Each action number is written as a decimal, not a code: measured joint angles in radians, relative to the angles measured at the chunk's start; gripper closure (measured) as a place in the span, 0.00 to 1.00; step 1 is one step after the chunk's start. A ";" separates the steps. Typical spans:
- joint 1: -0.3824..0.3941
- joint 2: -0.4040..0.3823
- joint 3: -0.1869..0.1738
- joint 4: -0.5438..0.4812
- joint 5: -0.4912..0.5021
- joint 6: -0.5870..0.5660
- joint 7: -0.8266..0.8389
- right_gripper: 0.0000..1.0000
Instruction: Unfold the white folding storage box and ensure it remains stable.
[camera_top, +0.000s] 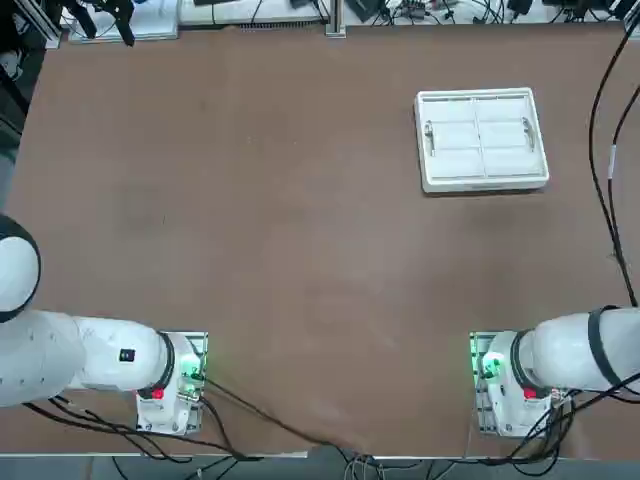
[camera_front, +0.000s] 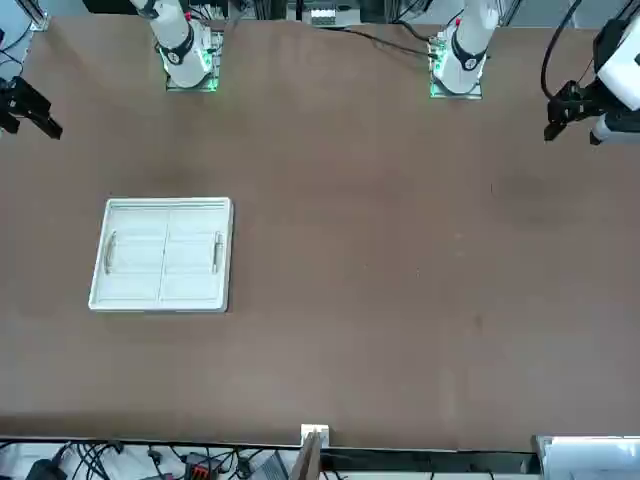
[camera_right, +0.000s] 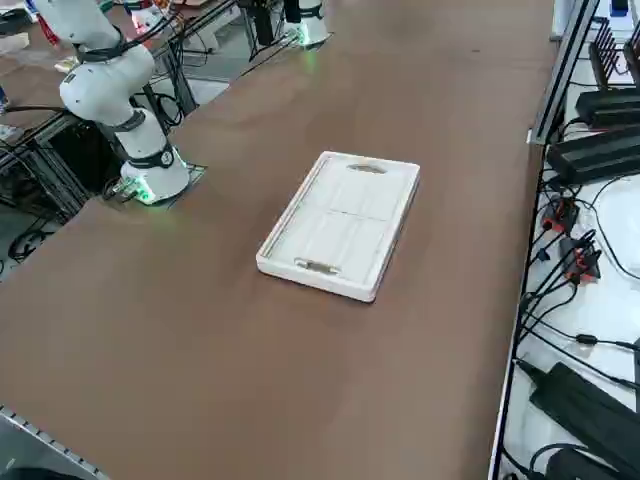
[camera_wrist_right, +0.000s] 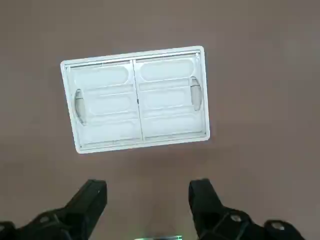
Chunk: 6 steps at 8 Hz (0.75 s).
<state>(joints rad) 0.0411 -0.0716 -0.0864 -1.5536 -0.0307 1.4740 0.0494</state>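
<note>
- Nearest me, my right gripper (camera_wrist_right: 147, 200) hung above the brown table (camera_top: 250, 250) with its two black fingers (camera_wrist_right: 92, 197) spread wide, grasping nothing.
- Farther out, the white plastic rectangular folding storage box (camera_top: 482, 139) lay collapsed flat as a slab on the table's far right part, well apart from the gripper.

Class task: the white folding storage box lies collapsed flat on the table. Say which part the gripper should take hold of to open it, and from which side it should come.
Probably the thick rim at a short end of the white folding storage box, beside a handle cut-out, coming from above. The folded panels lie flat inside the rim, so only the rim offers an edge. The right gripper hangs open above the table, short of the box.
</note>
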 joint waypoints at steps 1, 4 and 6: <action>0.001 0.000 0.000 0.000 -0.001 -0.002 -0.010 0.00; 0.004 0.001 0.006 -0.001 -0.001 -0.008 -0.030 0.00; 0.019 0.009 0.008 -0.022 -0.001 0.002 -0.030 0.00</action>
<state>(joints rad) 0.0599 -0.0623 -0.0788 -1.5756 -0.0314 1.4756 0.0189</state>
